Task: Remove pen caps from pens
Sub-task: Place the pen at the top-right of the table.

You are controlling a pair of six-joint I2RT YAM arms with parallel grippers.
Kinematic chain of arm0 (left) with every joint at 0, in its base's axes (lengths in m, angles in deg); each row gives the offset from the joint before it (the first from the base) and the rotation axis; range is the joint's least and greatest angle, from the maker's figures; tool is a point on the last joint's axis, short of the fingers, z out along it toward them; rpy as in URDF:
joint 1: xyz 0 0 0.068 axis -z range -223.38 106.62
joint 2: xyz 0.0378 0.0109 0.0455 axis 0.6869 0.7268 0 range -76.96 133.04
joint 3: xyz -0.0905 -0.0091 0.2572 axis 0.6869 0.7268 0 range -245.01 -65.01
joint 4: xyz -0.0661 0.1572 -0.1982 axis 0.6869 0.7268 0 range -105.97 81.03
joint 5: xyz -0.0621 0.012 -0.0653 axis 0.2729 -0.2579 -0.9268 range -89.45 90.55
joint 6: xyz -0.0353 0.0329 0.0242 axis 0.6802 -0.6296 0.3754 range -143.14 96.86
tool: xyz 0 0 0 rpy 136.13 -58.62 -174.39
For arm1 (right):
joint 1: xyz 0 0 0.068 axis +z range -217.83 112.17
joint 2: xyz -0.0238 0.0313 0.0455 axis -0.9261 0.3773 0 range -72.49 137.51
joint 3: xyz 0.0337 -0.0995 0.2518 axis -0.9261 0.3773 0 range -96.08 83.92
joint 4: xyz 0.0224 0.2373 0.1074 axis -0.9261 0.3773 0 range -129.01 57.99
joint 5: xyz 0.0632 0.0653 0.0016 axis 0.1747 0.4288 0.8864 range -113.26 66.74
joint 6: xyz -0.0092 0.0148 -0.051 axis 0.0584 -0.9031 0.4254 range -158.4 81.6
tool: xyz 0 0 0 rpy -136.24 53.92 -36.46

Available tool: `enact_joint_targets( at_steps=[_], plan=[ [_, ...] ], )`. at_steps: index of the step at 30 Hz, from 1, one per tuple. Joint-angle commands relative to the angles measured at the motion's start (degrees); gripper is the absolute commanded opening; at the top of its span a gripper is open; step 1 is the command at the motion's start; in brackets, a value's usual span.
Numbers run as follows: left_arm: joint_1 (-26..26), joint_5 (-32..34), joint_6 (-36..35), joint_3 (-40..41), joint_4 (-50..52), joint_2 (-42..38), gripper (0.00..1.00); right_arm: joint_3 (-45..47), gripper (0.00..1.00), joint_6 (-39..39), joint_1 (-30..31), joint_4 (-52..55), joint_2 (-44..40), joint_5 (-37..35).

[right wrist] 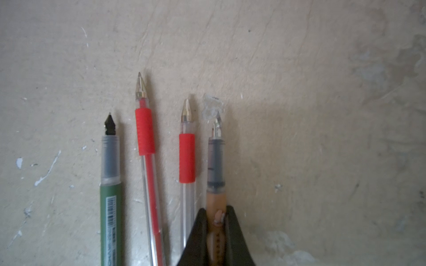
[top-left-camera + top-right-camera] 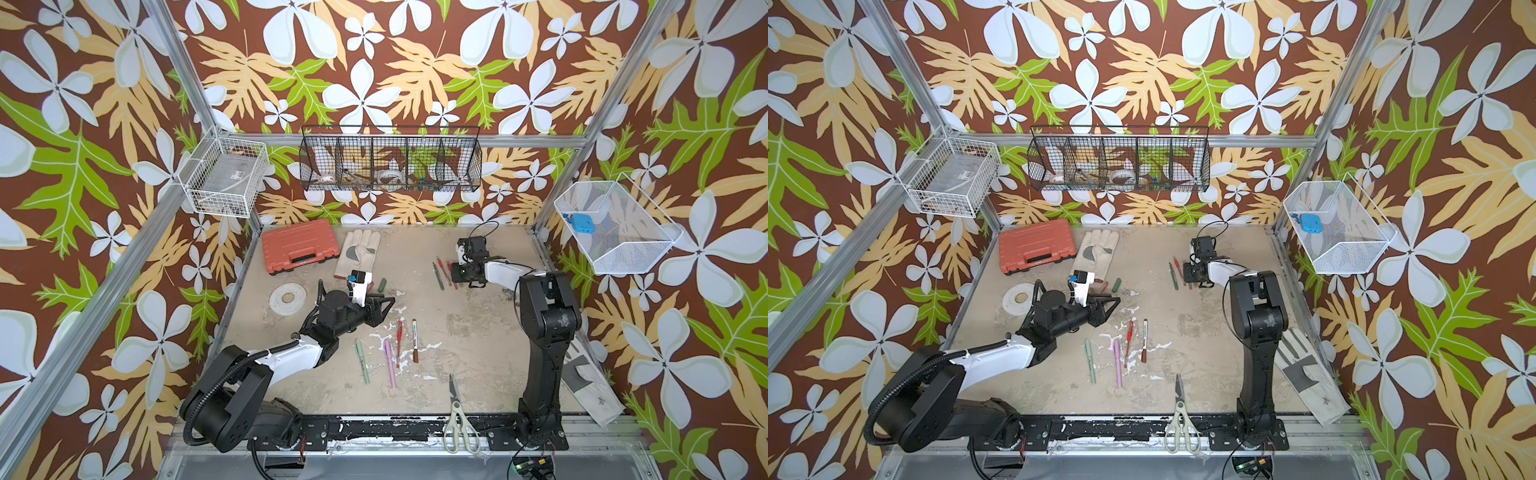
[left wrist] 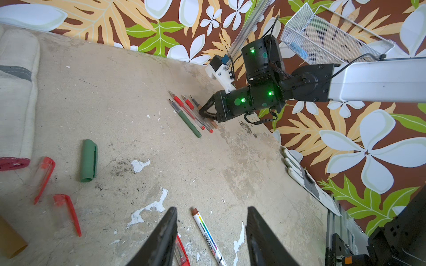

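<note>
Beside 3 uncapped pens | right fingers grasp tan pen | left fingers released, apart

An orange tool case lies flat at about eleven o'clock on the worn beige table. A pale work glove is just beside it, toward twelve. A white disc with a hole sits near nine. Grey-handled scissors lie at six, blades pointing to twelve. A second glove lies along the edge around four. Three baskets hang on the flowered walls: a black wire basket at twelve, a white wire basket at ten, and a white mesh basket at two holding something blue.
</note>
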Motion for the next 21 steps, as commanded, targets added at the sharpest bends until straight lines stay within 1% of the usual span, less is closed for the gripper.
enact_joint_targets(
  at_steps=[1, 6, 10, 13, 17, 21],
  plan=[
    [0.02, -0.66, -0.51, -0.18, -1.47, -0.08, 0.50, 0.80, 0.18, -0.33, 0.01, 2.72, 0.65, -0.35],
    [0.06, -0.71, -0.40, -0.18, -1.53, -0.08, 0.50, 1.28, 0.30, -1.53, 0.04, 2.23, -0.76, -0.74],
    [-0.01, -0.73, -0.36, -0.10, -1.53, -0.47, 0.50, 1.35, 0.30, -1.49, 0.01, 2.76, -2.35, -1.18],
    [0.02, -0.65, -0.32, 0.06, -1.53, -1.01, 0.50, 2.17, 0.30, -1.48, -0.05, 2.52, -5.37, -0.79],
    [0.00, -0.40, -0.32, 0.21, -1.33, -1.90, 0.50, 6.68, 0.32, -2.89, 0.04, 0.44, -13.75, 1.13],
    [0.02, -0.11, 0.00, -0.09, -0.43, -2.33, 0.50, 13.98, 0.46, -5.22, 2.11, -2.09, -24.61, 1.53]
  ],
)
